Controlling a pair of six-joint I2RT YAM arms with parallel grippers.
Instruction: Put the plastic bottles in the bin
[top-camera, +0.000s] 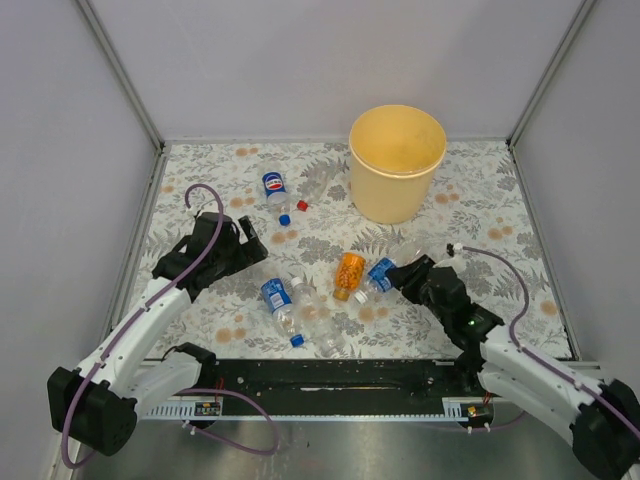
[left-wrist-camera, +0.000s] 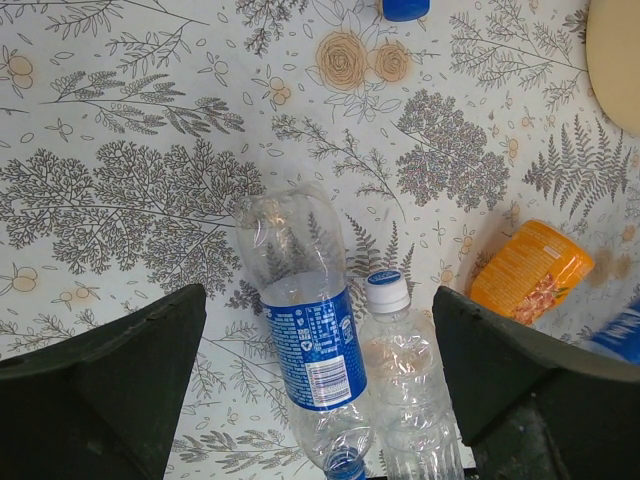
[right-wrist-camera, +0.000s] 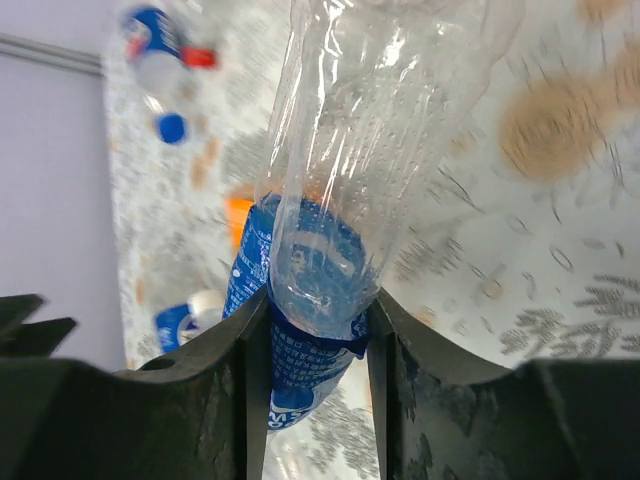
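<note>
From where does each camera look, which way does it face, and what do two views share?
Top external: above and behind the arms, facing down; left gripper and right gripper show.
Left wrist: faces down at lying bottles; its open fingers show.
Right wrist: faces the blue-labelled bottle clamped between its fingers.
Shared: orange bottle, in top and left-wrist views.

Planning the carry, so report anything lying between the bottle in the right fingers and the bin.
Nothing visible does. The right fingers are shut on the blue-labelled bottle, and only bare table lies between it and the bin. The orange bottle lies beside it to the left, off that line.
</note>
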